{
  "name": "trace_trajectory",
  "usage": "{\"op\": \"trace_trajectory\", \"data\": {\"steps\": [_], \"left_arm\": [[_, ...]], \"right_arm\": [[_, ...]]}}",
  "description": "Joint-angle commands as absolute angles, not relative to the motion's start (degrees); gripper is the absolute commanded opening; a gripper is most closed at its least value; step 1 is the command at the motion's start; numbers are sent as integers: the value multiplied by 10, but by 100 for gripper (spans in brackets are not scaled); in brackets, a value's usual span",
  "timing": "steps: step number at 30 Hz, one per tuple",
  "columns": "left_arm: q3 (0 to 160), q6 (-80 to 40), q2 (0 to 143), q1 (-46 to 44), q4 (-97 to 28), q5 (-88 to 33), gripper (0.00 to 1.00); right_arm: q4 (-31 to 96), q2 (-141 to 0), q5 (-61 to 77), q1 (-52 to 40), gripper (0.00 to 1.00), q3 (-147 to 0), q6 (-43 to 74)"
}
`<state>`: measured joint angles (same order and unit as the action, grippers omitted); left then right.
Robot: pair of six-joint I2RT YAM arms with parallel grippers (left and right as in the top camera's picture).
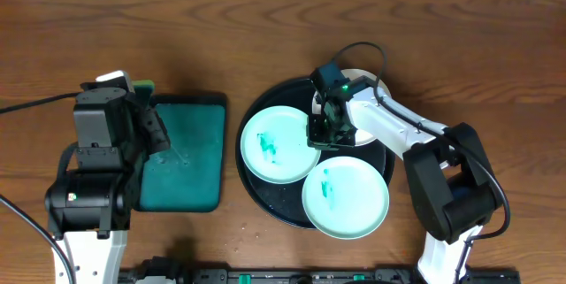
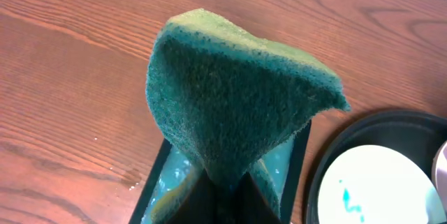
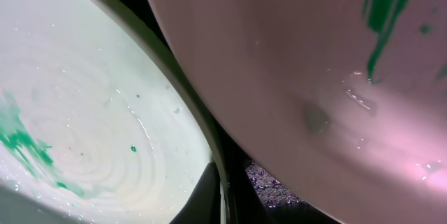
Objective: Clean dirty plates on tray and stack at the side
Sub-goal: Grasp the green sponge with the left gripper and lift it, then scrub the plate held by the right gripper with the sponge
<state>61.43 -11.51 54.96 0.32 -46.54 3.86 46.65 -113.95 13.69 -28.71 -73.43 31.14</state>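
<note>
Right gripper [image 1: 323, 132] sat low at rim of smeared round white plate [image 1: 279, 144], jaws unreadable; left gripper [image 2: 223, 199] pinched green scouring sponge [image 2: 230, 105].

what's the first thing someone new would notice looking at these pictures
Three white plates, two visibly smeared teal-green, fill the black tray right of centre, with the right gripper low among them. At left, the left gripper pinches a folded green sponge above a teal rectangular tray.
</note>
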Motion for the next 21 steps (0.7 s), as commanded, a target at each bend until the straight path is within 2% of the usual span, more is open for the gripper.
{"op": "trace_trajectory", "data": {"steps": [1, 8, 21], "left_arm": [[618, -103, 547, 4, -461, 52, 7], [617, -126, 589, 4, -475, 47, 7], [618, -149, 850, 4, -552, -45, 7]], "right_arm": [[474, -1175, 119, -294, 1, -705, 306], [472, -1175, 118, -294, 1, -705, 306], [476, -1175, 119, -294, 1, -705, 306]]}}
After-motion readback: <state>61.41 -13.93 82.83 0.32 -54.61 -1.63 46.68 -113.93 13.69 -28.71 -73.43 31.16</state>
